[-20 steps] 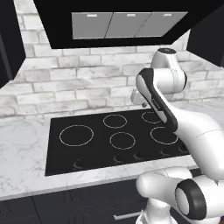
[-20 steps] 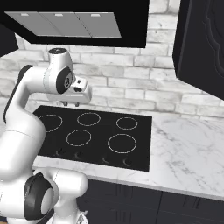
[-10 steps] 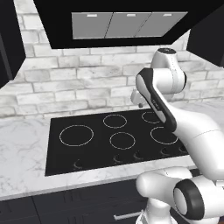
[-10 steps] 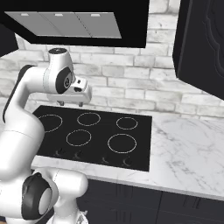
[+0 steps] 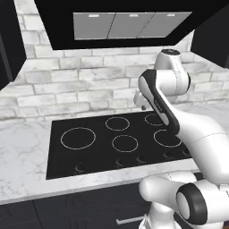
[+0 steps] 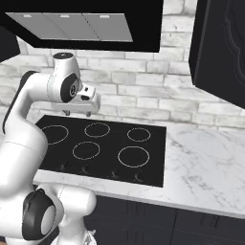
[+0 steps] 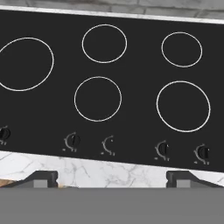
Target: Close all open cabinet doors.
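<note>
My gripper (image 7: 112, 178) hangs above the black cooktop (image 7: 131, 65) and points down at it. Its fingertips (image 7: 41, 177) stand far apart, open, with nothing between them. From the side the gripper (image 6: 78, 114) hovers over the cooktop's back left burners, and it also appears as the gripper (image 5: 143, 107) in front of the brick wall. A tall black cabinet door (image 6: 220, 48) with carved relief hangs at the upper right, far from the hand, and seems to stand out from the wall. Another black cabinet door (image 5: 9, 40) is at the upper left, and a third black cabinet door (image 5: 210, 40) at the upper right.
A black hood (image 5: 125, 24) with grey panels hangs over the cooktop (image 5: 120, 138). White marble counter (image 6: 206, 162) runs on both sides, backed by a grey brick wall (image 5: 67, 85). Several knobs (image 7: 72, 141) line the cooktop's front edge. Black drawer fronts (image 6: 191, 225) sit below.
The fingers have spread from partly open to wide apart. The arm and both base views have stayed where they were.
</note>
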